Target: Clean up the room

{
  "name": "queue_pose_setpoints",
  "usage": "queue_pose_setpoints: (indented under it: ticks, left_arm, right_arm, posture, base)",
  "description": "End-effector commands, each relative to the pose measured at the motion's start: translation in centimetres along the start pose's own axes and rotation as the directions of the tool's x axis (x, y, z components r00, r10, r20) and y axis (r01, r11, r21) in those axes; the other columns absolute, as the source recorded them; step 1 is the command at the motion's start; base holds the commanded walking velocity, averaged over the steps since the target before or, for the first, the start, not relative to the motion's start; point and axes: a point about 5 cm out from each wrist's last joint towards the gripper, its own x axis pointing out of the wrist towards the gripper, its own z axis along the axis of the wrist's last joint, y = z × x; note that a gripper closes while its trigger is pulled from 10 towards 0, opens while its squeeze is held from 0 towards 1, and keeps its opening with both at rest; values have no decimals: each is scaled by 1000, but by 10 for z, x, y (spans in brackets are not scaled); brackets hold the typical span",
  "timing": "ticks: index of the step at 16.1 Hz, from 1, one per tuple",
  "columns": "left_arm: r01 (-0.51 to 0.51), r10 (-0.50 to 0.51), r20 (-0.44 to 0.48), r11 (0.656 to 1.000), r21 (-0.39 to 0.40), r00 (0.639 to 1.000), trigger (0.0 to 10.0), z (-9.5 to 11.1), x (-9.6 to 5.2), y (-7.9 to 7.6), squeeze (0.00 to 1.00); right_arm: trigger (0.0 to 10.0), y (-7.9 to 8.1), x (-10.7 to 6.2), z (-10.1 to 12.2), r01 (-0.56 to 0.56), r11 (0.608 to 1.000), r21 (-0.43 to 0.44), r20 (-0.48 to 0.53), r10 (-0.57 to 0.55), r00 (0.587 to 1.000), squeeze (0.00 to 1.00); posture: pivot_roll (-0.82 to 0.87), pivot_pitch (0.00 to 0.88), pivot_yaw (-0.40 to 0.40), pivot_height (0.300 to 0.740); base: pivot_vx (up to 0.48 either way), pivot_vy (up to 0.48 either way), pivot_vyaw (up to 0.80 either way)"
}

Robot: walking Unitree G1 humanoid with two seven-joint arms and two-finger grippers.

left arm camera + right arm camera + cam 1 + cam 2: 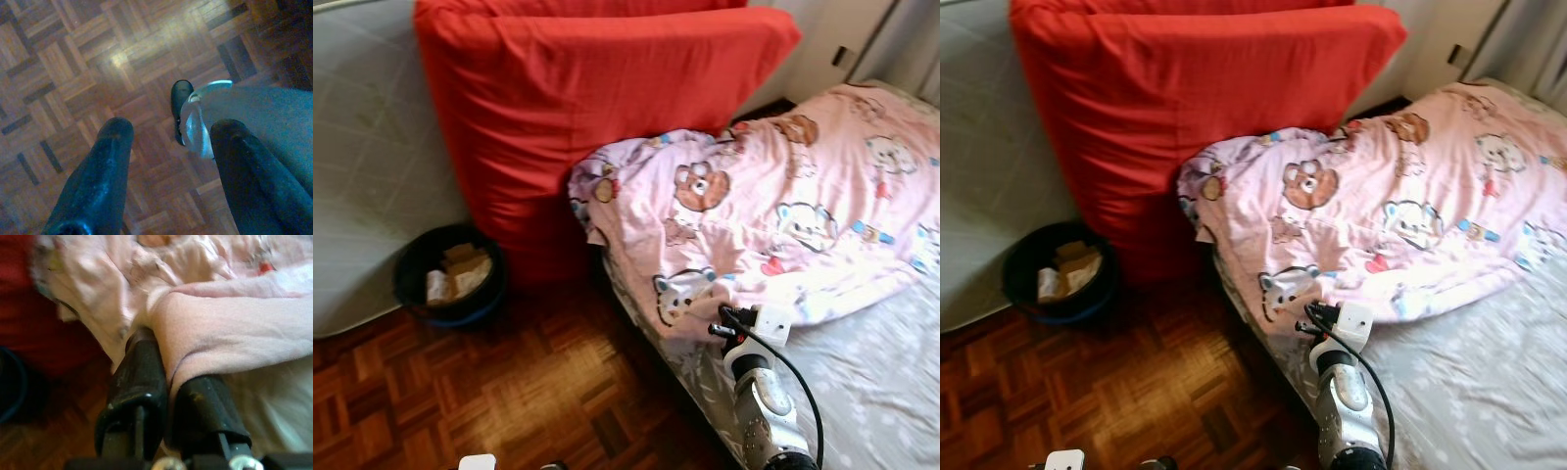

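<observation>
The pink blanket (783,206) with the bears on it lies in a messy heap on the bed (871,382). Its near edge sits right at my right tool (166,377). The two black fingers (139,382) are pressed close with a fold of the blanket pinched between them. One corner of the blanket hangs over the side of the bed, on the floor side of my tool.

I think the step in hand is to pull the blanket flat. To do it well, I should keep the pinch tight, because the cloth is soft and could slip out. I should pull slowly and low, along the bed, so the whole blanket comes with me and does not bunch up more. I hold only a thin fold, so a hard tug may lose it.

Past the blanket, away from my tool, a big red cushion (587,108) leans up and touches the blanket's far corner. It could catch the cloth when I pull. Beside the cushion, on the wood floor (509,392), stands a dark bin (448,274) with paper bits in it. It is well apart from my tool. A black cable (793,372) loops along my right arm and could snag.

My left tool (166,161) hangs over the floor, fingers spread, holding nothing.
</observation>
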Motion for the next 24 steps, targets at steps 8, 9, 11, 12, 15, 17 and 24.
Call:
queue_pose_setpoints:
  ticks: [8,9,11,12,15,17,24]
  left_arm:
    - [1,1,-43,999,36,999,10000,-13,-5,2,0]
    - [3,-1,-41,999,38,999,10000,-13,-5,1,0]
    - [6,-4,-36,999,43,999,10000,-12,-4,0,0]
    - [6,-5,-35,999,44,999,10000,-12,-4,0,0]
    - [-2,3,-31,999,47,1000,10000,-11,-4,1,0]
    - [-2,3,-33,999,49,999,10000,-10,-4,1,0]
    - [-1,3,-37,999,53,999,10000,-10,-3,2,0]
  right_arm:
    - [10000,-42,-29,-64,211,972,107,-393,-154,907,0]
    - [10000,-48,-36,-72,219,972,81,-441,-162,883,0]
    - [10000,-54,-48,-87,222,974,41,-533,-167,829,0]
    - [10000,-53,-49,-88,213,976,39,-541,-159,826,0]
    - [10000,-54,-60,-100,154,987,46,-578,-100,810,0]
    - [10000,-55,-63,-102,153,987,48,-588,-96,803,0]
    - [10000,-53,-65,-105,132,990,57,-591,-73,803,463]
  posture:
    - [67,169,-54,740]
    - [67,169,-54,740]
    - [66,170,-52,740]
    - [67,171,-51,740]
    - [69,169,-49,740]
    - [68,169,-47,740]
    - [68,166,-48,740]
  base:
    - [0,0,0]
    - [0,0,0]
    - [0,0,0]
    - [0,0,0]
    - [0,0,0]
    - [0,0,0]
    - [0,0,0]
